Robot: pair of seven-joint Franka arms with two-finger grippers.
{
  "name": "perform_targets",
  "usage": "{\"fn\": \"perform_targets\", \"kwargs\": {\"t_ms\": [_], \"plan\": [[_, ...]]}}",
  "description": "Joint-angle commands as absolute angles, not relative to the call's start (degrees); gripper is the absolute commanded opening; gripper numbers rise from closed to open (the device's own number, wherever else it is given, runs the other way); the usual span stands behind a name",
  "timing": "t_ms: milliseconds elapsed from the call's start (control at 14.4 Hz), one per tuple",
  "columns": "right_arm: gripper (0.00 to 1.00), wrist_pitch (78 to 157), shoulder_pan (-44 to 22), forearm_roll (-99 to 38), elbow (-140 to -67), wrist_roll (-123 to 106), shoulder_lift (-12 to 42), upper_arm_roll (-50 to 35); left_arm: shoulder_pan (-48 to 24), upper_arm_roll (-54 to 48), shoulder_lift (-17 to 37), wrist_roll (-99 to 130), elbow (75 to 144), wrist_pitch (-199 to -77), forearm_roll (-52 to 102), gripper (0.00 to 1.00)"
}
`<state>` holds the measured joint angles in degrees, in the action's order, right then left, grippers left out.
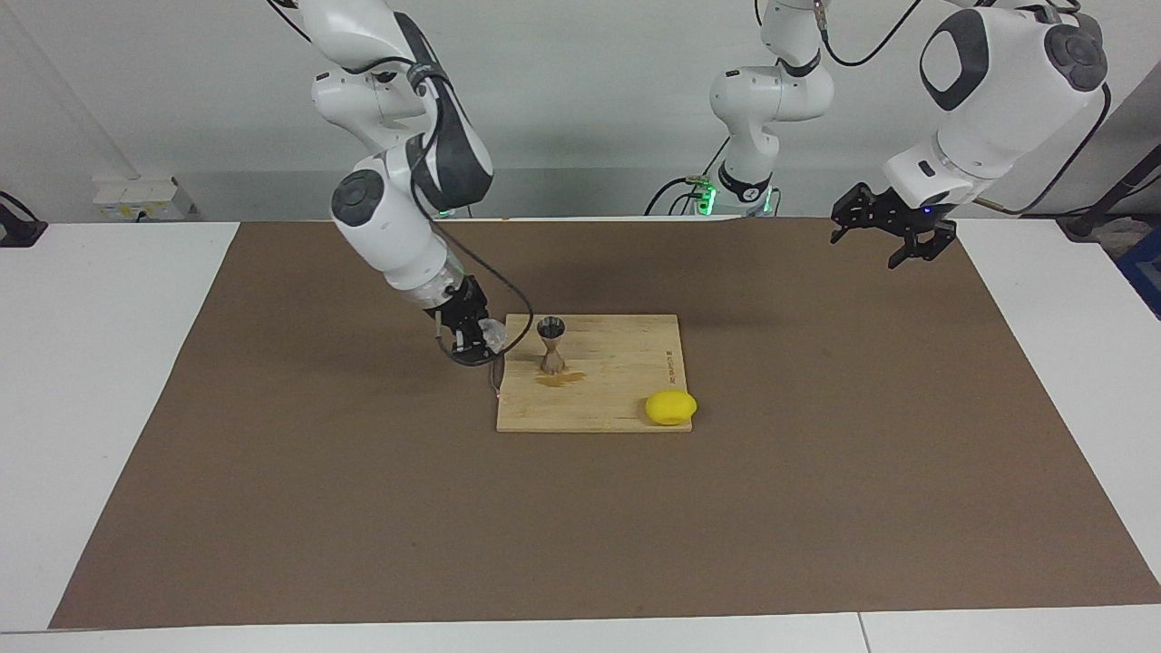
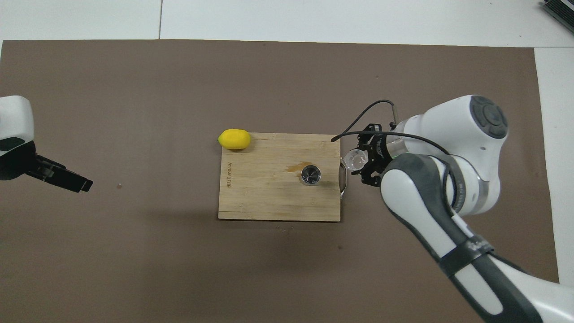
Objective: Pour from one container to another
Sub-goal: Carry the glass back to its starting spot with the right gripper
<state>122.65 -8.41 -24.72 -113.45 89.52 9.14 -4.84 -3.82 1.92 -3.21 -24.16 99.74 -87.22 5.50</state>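
The metal jigger (image 1: 551, 343) stands upright on the wooden cutting board (image 1: 626, 413), near the board's edge toward the right arm's end; from overhead its open top (image 2: 310, 174) shows. My right gripper (image 1: 479, 343) is shut on the clear glass cup (image 1: 492, 335) and holds it tilted, low over the brown mat just off that edge of the board, apart from the jigger. The overhead view shows the cup (image 2: 355, 159) in the right gripper (image 2: 362, 160). My left gripper (image 1: 887, 232) is open and empty, raised over the mat's edge at the left arm's end.
A yellow lemon (image 1: 671, 407) lies at the board's corner farthest from the robots, toward the left arm's end (image 2: 234, 139). A brown wet stain (image 1: 560, 380) marks the board beside the jigger. A brown mat (image 1: 816, 472) covers the table.
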Motion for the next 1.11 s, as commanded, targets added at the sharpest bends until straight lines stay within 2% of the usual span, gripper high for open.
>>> {"fn": "perform_targets", "kwargs": {"t_ms": [0, 346, 1039], "plan": [[0.03, 123.49, -2.31, -32.14, -117.42, 79.75, 8.52, -5.54, -5.54, 2.29, -3.43, -20.22, 95.9, -82.46, 1.77, 1.0], [0.0, 120.86, 7.63, -37.34, -119.44, 66.39, 10.28, -5.54, -6.06, 1.58, -5.54, -10.91, 95.8, -79.98, 0.79, 1.0], [0.0, 117.51, 17.92, -40.43, -119.27, 49.76, 17.05, -5.54, -5.36, 1.23, -7.91, -9.93, 96.85, -81.12, -1.05, 1.0]]}}
